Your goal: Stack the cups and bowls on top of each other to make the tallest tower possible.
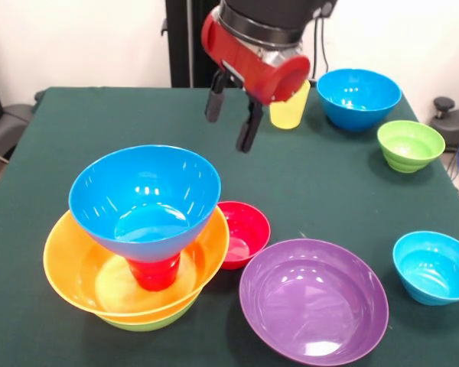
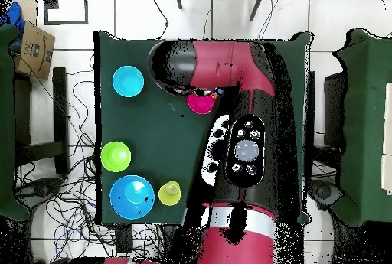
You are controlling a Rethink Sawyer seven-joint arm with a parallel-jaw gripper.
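Observation:
The tower stands at the front left: a lime-green bowl (image 1: 149, 321) at the bottom, a large orange bowl (image 1: 73, 267) in it, a red cup (image 1: 154, 274) standing in that, and a medium blue bowl (image 1: 145, 199) on the cup. My gripper (image 1: 228, 134) hangs open and empty above the table, beside the tower and in front of the yellow cup (image 1: 289, 111). The small red bowl (image 1: 246, 229) sits beside the tower, next to the large purple bowl (image 1: 314, 302). In the overhead view the arm (image 2: 230, 70) hides the tower and the gripper.
A medium blue bowl (image 1: 358, 95) and a ribbed green bowl (image 1: 410, 144) stand at the far right, a small blue bowl (image 1: 434, 266) at the near right. The overhead view shows them too: the small blue bowl (image 2: 128, 82), the green bowl (image 2: 115, 156), the blue bowl (image 2: 130, 196) and the yellow cup (image 2: 169, 193).

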